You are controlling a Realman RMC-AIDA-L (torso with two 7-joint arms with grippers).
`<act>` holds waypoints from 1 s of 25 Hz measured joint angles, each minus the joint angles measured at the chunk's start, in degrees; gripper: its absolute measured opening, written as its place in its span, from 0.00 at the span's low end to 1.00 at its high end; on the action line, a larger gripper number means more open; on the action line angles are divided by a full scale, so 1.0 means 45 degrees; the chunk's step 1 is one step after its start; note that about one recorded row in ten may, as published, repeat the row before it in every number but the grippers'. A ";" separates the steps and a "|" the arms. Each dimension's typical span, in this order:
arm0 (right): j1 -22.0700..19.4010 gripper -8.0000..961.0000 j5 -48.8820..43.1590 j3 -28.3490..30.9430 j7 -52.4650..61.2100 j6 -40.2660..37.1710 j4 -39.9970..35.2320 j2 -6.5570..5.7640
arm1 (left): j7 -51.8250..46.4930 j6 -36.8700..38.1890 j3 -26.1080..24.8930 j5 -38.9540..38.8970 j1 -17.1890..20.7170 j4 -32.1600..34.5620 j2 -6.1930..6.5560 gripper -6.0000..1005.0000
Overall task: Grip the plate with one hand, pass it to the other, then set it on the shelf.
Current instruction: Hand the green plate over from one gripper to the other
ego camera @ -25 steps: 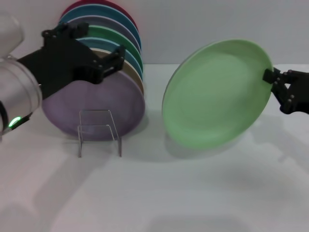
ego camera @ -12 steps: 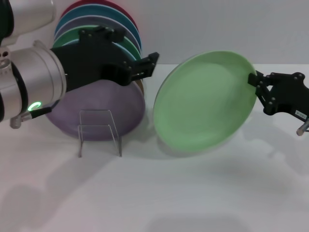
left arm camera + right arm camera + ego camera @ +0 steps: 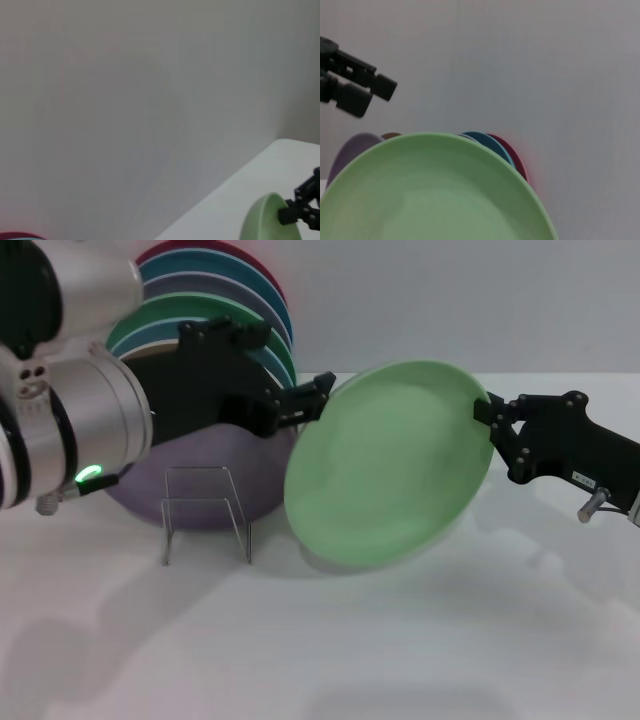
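Holding one mint plate [image 3: 390,465] by its rim, right gripper [image 3: 492,420] clamped, left gripper [image 3: 312,400] spread beside it

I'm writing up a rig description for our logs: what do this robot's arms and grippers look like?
Both arms end in matte black, angular claw-like grippers. The left gripper sits on a thick silver-grey cylindrical arm segment with black joint bands and a small lit green indicator light. The right gripper has a blocky black body with a small white label and a short metal stub.

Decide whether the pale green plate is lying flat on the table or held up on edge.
Held up on edge: the plate stands tilted, its rim clamped by the right gripper, above the table.
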 joint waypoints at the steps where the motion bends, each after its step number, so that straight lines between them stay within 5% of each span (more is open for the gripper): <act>1: 0.0032 0.10 0.0000 -0.0004 -0.0002 -0.0025 -0.0006 -0.0001 | 0.0001 -0.0033 0.0040 -0.0003 -0.0060 0.0084 -0.0001 0.79; 25: 0.0458 0.11 0.0316 -0.0456 -0.0007 0.0102 -0.0401 0.0008 | 0.0209 0.0153 0.0627 0.0092 -0.0854 0.1501 -0.0022 0.78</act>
